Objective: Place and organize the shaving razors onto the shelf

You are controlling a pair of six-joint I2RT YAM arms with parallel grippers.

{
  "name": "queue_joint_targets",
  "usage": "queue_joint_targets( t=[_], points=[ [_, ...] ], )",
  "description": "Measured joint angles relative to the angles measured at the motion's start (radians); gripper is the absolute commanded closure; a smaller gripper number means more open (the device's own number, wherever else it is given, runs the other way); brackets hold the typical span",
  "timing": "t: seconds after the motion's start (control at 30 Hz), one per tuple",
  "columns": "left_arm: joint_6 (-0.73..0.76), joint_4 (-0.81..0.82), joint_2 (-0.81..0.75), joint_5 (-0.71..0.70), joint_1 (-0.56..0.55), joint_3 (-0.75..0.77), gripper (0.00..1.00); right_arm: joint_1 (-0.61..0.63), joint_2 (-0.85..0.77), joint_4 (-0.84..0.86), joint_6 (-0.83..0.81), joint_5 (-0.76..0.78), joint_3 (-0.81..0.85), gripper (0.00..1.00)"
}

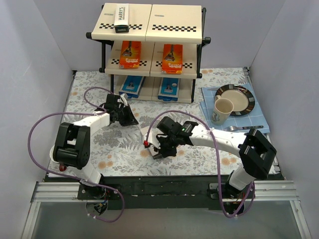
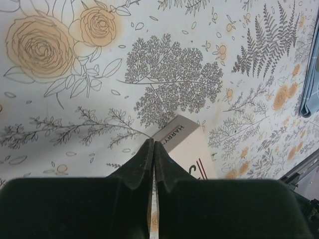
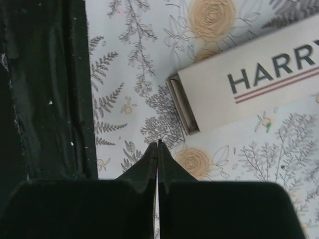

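White, long, lettered HARRY'S: last box (image 3: pixel 249 79) off the shelf (image 1: pixel 169 17), flat on the counter (image 1: pixel 119 154). From the right gripper (image 3: pixel 158 149), at two o'clock, near the tips, long axis eight to two. Right gripper pressed together, empty; left gripper (image 2: pixel 153 148) likewise, box at its three o'clock. Probably nearer the right; calls for spreading first.

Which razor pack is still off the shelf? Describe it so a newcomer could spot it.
Start at the black-framed three-tier shelf, then come down to the floral tablecloth in front of it. Near the tips of the shut right pincer lies a long white cardboard box lettered HARRY'S. It is the only pack on the cloth; its twin sits on the top tier.
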Motion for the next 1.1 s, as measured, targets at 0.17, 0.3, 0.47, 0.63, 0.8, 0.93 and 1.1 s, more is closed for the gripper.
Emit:
queue_joint_targets(
  t=[0.17, 0.3, 0.47, 0.63, 0.8, 0.93, 1.1],
  points=[
    [-0.008, 0.049, 0.063, 0.033, 0.000, 0.018, 1.00, 0.031, 0.072, 0.005, -0.016, -0.015, 0.011, 0.99],
    [-0.006, 0.074, 0.090, 0.085, -0.006, 0.018, 1.00, 0.030, 0.139, 0.008, -0.023, -0.014, 0.024, 0.99],
    [0.005, 0.089, 0.110, 0.112, -0.043, -0.003, 1.00, 0.030, 0.153, 0.031, -0.022, -0.003, 0.024, 0.99],
    [0.009, 0.115, 0.110, 0.109, -0.069, -0.026, 1.00, 0.031, 0.153, 0.067, -0.014, 0.039, 0.026, 0.99],
    [0.010, 0.121, 0.110, 0.077, -0.068, -0.029, 1.00, 0.037, 0.158, 0.081, -0.014, 0.069, 0.029, 0.99],
    [0.016, 0.082, 0.093, 0.017, -0.066, -0.026, 1.00, 0.036, 0.160, 0.079, -0.015, 0.098, 0.033, 0.76],
    [0.006, -0.001, -0.066, -0.026, -0.040, -0.025, 1.00, 0.018, 0.034, 0.064, 0.037, 0.180, 0.003, 0.01]
  ],
)
